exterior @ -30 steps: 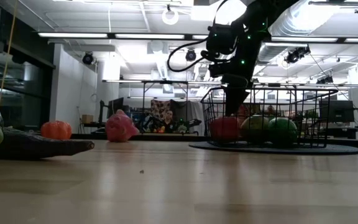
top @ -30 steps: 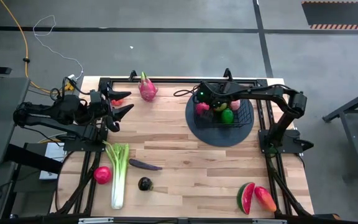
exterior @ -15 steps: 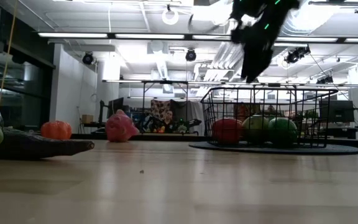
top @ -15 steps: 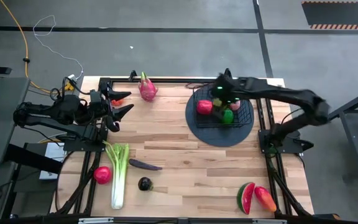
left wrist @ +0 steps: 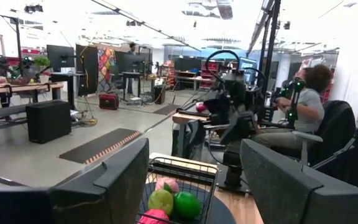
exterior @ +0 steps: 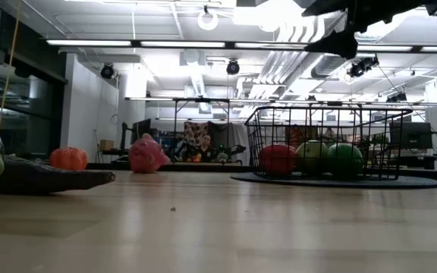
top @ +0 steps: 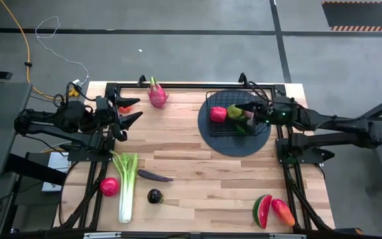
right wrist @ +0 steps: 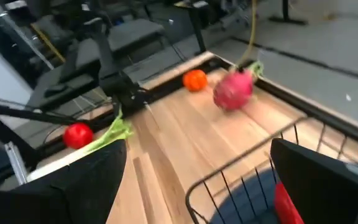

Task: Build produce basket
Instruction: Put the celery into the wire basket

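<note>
The black wire basket [top: 236, 114] stands on a dark round mat [top: 234, 141] at the far right and holds a red [top: 218, 113], a yellow-green [top: 233, 110] and a green fruit [exterior: 344, 158]. My right gripper [top: 249, 110] hovers open above the basket's right part, nearly level, holding nothing. My left gripper [top: 130, 114] waits open at the far left, raised over an orange-red fruit [top: 126, 106]. Lying on the table are the pink dragon fruit [top: 156, 94], celery [top: 126, 187], a red fruit [top: 109, 186], eggplant [top: 154, 176], a dark round fruit [top: 154, 196], watermelon slice [top: 262, 210] and mango [top: 282, 212].
Black frame rails [top: 178, 85] run along the table's far edge and down both sides. The wooden middle of the table [top: 191, 159] lies bare between the basket and the left-hand produce. A person [left wrist: 308, 102] sits in a chair beyond the table's right side.
My right gripper has risen out of the basket and drawn back toward the table's right edge, tipping from pointing down to almost level. Its fingers have stayed open. The fruits have stayed in the basket.
</note>
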### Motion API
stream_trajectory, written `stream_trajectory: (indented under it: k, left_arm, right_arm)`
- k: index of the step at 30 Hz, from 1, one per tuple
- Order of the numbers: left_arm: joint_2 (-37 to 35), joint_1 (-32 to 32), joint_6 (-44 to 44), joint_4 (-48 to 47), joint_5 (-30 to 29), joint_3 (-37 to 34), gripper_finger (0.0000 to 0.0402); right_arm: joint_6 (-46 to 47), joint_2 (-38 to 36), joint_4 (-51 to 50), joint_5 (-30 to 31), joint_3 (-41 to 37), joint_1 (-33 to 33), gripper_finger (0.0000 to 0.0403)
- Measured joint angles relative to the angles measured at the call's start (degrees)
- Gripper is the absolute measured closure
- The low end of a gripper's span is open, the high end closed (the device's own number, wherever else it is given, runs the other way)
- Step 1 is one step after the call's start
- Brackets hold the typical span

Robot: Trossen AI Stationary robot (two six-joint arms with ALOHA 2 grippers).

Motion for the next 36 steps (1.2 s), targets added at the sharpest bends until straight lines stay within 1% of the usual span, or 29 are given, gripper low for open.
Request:
stream_trajectory:
  k: [4,6,14,21,36]
  left_arm:
    - [0.0,0.0,0.0,0.0,0.0,0.0,0.0161]
    - [0.0,0.0,0.0,-0.1,0.0,0.0,0.0161]
    - [0.0,0.0,0.0,-0.3,0.0,0.0,0.0161]
    - [0.0,0.0,0.0,-0.3,-0.1,0.0,0.0161]
    - [0.0,0.0,0.0,-0.3,-0.4,0.0,0.0161]
  right_arm:
    - [-7.4,0.8,0.6,-2.8,2.4,1.9,0.0015]
    - [-10.0,1.5,0.6,-3.2,3.8,3.2,0.0015]
    - [-11.8,2.8,0.2,-3.2,5.0,5.5,0.0015]
    - [-18.8,3.1,0.1,-3.2,5.0,5.6,0.0016]
    - [-18.8,3.1,0.0,-3.2,5.0,5.6,0.0016]
